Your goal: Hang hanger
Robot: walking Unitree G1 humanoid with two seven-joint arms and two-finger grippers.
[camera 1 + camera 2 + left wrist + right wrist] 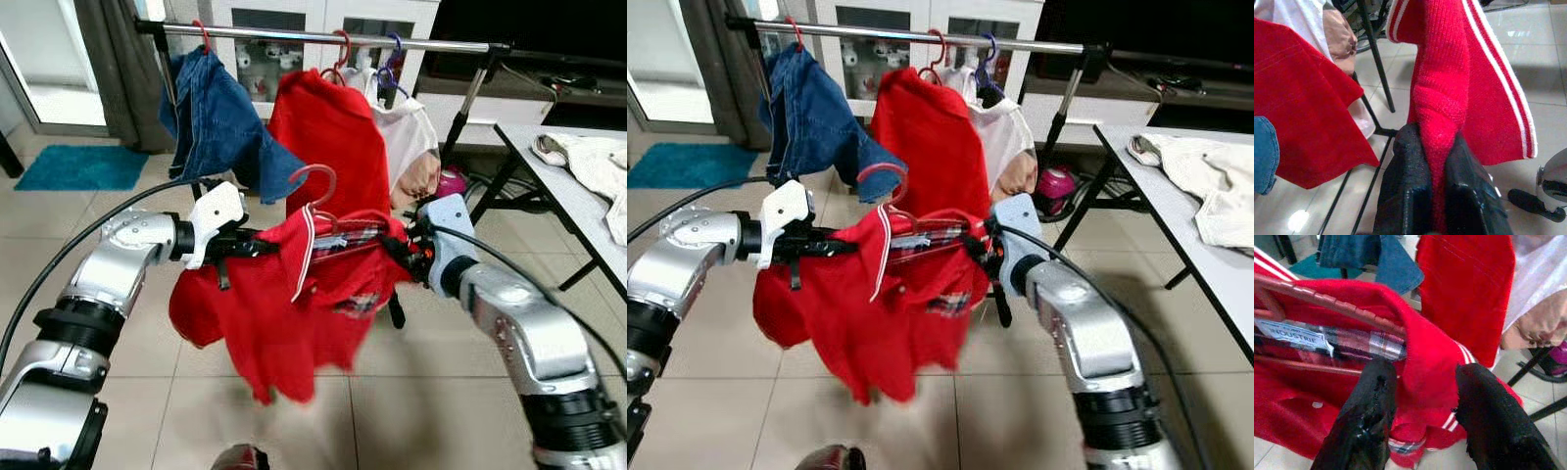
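Observation:
A red polo shirt [284,313] with white-striped trim hangs on a reddish hanger whose hook [315,181] stands up free in the air, below and in front of the metal rail [294,36]. I hold the shirt stretched between both arms. My left gripper [257,247] is shut on the shirt's collar edge; in the left wrist view the red knit is pinched between its black fingers [1405,186]. My right gripper [404,245] grips the other shoulder, where the hanger arm [1327,303] runs under the fabric and red cloth bulges between its fingers [1371,401].
On the rail hang a denim garment [211,117], a red top [328,127] and a white garment [407,132], each on its own hanger. A grey table [558,186] with a pale cloth [588,157] stands at the right. A blue mat [83,166] lies far left.

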